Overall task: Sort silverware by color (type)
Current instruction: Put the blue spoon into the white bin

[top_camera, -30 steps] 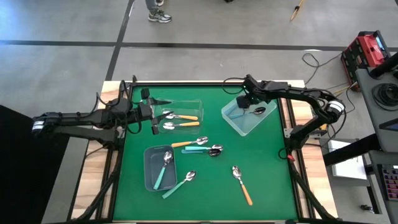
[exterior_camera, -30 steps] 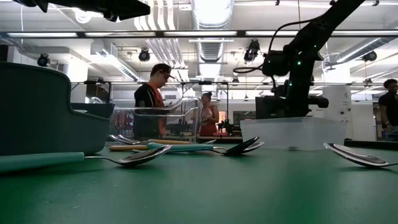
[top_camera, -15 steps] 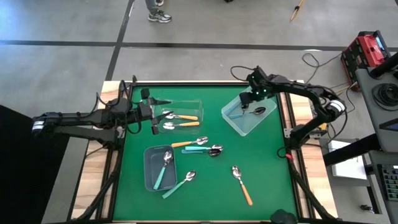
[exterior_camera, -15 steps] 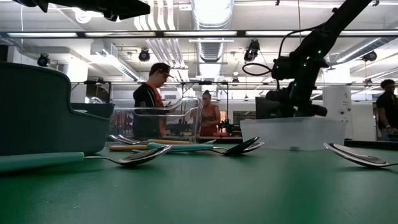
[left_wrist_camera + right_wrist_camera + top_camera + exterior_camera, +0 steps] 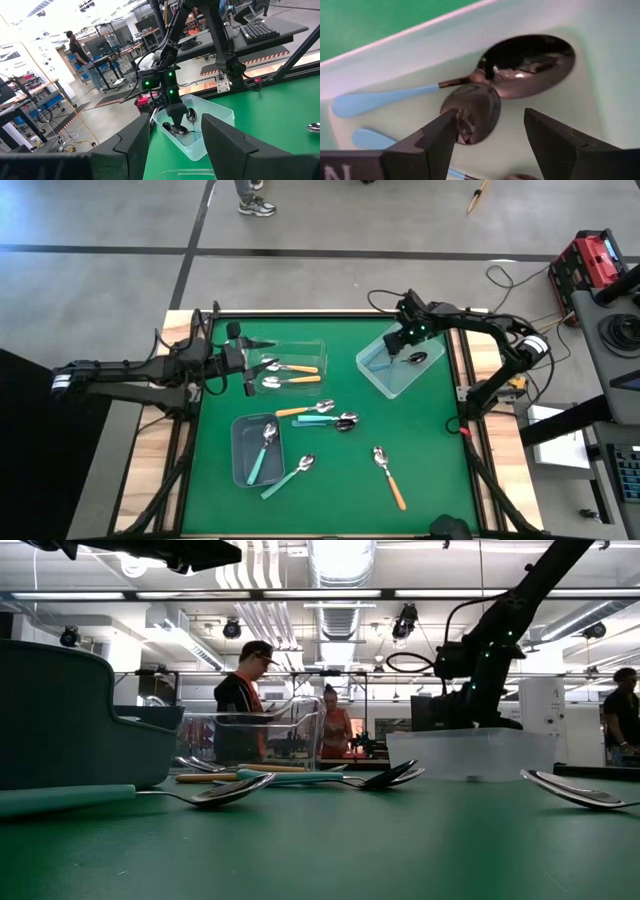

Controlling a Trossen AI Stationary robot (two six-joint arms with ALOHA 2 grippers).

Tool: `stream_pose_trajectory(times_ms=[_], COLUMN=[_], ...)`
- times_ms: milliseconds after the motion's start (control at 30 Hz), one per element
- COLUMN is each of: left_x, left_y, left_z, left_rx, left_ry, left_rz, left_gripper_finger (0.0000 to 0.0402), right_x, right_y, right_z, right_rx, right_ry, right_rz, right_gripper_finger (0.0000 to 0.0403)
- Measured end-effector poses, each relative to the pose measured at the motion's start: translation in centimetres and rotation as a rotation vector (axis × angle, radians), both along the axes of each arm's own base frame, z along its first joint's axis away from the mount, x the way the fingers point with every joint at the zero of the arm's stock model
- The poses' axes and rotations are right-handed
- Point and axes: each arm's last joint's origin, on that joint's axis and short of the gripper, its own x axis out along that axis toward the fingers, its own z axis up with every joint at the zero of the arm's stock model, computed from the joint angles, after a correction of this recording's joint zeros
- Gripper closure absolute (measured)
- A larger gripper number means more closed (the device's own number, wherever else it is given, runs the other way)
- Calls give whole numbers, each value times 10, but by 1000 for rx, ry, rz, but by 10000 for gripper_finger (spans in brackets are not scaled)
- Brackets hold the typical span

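My right gripper (image 5: 490, 145) is open and points down into the clear bin (image 5: 378, 376) at the far right. Below it three spoons, at least two with light-blue handles (image 5: 470, 112) (image 5: 525, 65), lie on the bin's floor; its fingers touch none of them. My left gripper (image 5: 175, 150) waits open and level above the clear bin (image 5: 315, 345) at the far left, where two orange-handled spoons (image 5: 295, 368) lie. An orange spoon (image 5: 297, 411), a teal one (image 5: 318, 418) and a darker one (image 5: 345, 422) lie mid-mat. Another orange spoon (image 5: 390, 477) lies nearer.
A grey bin (image 5: 240, 442) near the front left holds a teal spoon (image 5: 265, 450); another teal spoon (image 5: 290, 476) lies beside it on the green mat (image 5: 430, 450). People stand in the room beyond the far edge.
My right gripper has shifted a little toward the table's right edge over the far-right bin, sunk slightly and tipped steeper, its wrist turning. The spoons in the bin have stayed where they were.
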Motion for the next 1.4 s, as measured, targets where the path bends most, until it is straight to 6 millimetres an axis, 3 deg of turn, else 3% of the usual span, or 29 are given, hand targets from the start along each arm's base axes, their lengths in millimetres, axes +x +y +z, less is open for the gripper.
stream_pose_trajectory(times_ms=[1400], left_x=[0], left_y=[0], left_z=[0], left_rx=[0], left_ry=[0], left_rz=[0], left_gripper_finger=[239], right_x=[10], right_y=[10], right_z=[-9], right_rx=[-62], right_ry=[-20], right_rz=[94], right_gripper_finger=[186])
